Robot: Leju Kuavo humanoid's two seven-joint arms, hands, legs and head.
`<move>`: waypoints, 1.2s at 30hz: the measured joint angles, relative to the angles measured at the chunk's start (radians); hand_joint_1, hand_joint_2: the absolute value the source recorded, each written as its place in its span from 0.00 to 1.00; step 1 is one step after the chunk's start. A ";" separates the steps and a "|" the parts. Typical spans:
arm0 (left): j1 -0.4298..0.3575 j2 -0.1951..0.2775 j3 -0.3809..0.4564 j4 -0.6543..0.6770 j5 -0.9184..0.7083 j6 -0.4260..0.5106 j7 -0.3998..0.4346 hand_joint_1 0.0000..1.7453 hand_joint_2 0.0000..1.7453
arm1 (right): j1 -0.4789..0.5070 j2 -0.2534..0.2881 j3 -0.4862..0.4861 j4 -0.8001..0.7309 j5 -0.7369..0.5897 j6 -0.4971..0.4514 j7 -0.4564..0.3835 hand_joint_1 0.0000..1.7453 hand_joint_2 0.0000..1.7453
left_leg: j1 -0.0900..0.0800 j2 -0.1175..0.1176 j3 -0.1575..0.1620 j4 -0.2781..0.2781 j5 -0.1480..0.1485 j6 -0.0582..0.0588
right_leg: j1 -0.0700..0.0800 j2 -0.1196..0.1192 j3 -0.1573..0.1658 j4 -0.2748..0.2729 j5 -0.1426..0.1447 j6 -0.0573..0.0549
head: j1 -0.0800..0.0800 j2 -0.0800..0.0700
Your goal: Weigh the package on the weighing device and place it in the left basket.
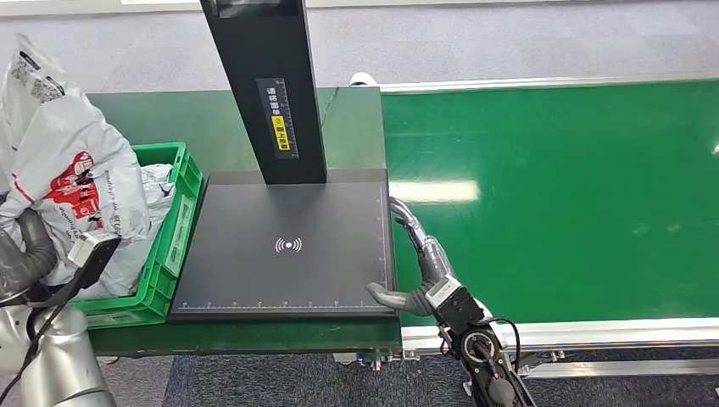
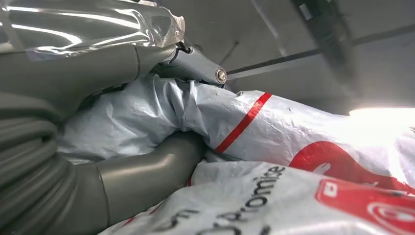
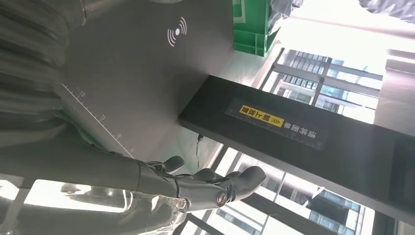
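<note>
The package point(image 1: 64, 161), a white-grey plastic mailer with red print, stands with its long axis roughly upright, its top leaning toward the far left, its lower end down in the green basket point(image 1: 174, 229). A second grey bag point(image 1: 157, 182) lies in the basket behind it.

The basket sits at the left end of a dark green worktop point(image 1: 153, 114), touching the left edge of the black scale point(image 1: 288, 246), whose flat plate carries a white wireless mark and a ruled edge. A black post point(image 1: 267, 85) with a yellow label rises from the plate's far side. To the right runs a bright green conveyor point(image 1: 551, 195) with a metal rim; grey floor lies beyond.

The left hand point(image 2: 147, 117) grips the package: in the left wrist view the thumb presses under a fold and the fingers point(image 2: 195, 66) close over it from above, crumpling the plastic.

The right hand point(image 1: 420, 284) hovers at the scale's near right corner, thumb above the plate, fingers apart and seemingly holding nothing.
</note>
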State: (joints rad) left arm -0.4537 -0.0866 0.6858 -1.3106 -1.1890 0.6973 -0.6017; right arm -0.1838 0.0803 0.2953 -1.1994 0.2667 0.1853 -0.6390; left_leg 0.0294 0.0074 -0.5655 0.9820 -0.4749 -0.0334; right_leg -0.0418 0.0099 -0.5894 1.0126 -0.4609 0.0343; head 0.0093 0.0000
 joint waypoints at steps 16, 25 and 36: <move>-0.140 0.183 -0.176 0.511 -0.147 -0.463 0.651 0.94 1.00 | -0.026 -0.004 0.000 0.015 0.036 0.044 -0.002 0.00 1.00 | 0.000 -0.004 0.006 -0.001 0.000 0.000 | -0.001 -0.005 0.009 0.000 -0.001 0.000 | 0.000 0.000; -0.181 0.225 -0.207 0.620 -0.132 -0.509 0.637 0.98 1.00 | -0.039 -0.004 0.000 0.034 0.038 0.043 -0.003 0.00 1.00 | -0.001 -0.009 0.017 -0.001 0.001 0.000 | -0.001 -0.010 0.022 0.000 -0.003 0.000 | 0.000 0.000; -0.214 0.253 -0.245 0.693 -0.121 -0.485 0.641 0.00 1.00 | -0.038 -0.003 0.000 0.035 0.047 0.043 0.016 0.00 1.00 | -0.001 -0.013 0.022 -0.001 0.001 0.000 | -0.001 -0.012 0.027 0.000 -0.003 0.000 | 0.000 0.000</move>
State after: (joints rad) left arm -0.6678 0.1665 0.4411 -0.6179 -1.3099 0.2119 0.0390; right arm -0.2220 0.0774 0.2956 -1.1645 0.3140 0.2281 -0.6227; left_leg 0.0289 -0.0054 -0.5438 0.9806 -0.4735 -0.0335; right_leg -0.0425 -0.0023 -0.5622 1.0124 -0.4643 0.0341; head 0.0090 0.0000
